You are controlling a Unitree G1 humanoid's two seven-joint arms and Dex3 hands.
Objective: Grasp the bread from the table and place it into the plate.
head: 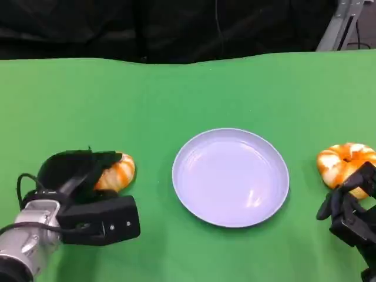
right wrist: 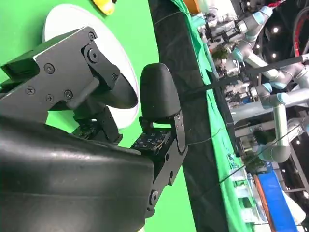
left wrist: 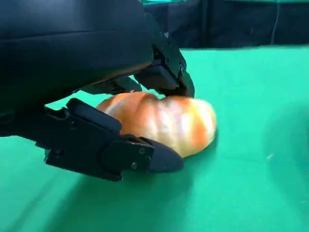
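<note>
— Left hand, head view: what does it have?
— Its black fingers are folded over the orange-and-white bread at the bench's lower left; the bread still lies on the green cloth, well left of the plate. The plate, pale and round, sits mid-bench with nothing on it.
— And the right hand?
— It hangs at the lower right with its fingers partly curled and nothing in them, just below a second bread at the right edge; whether they touch cannot be told.
— Left wrist view?
— The left hand brackets the bread: upper fingers press on its top, a lower finger lies along its near side. The bread rests on the bench.
— Right wrist view?
— The right hand shows fingers nearly closed around nothing, with the plate behind them on the green bench. Beyond the black drape stand other robot arms.
</note>
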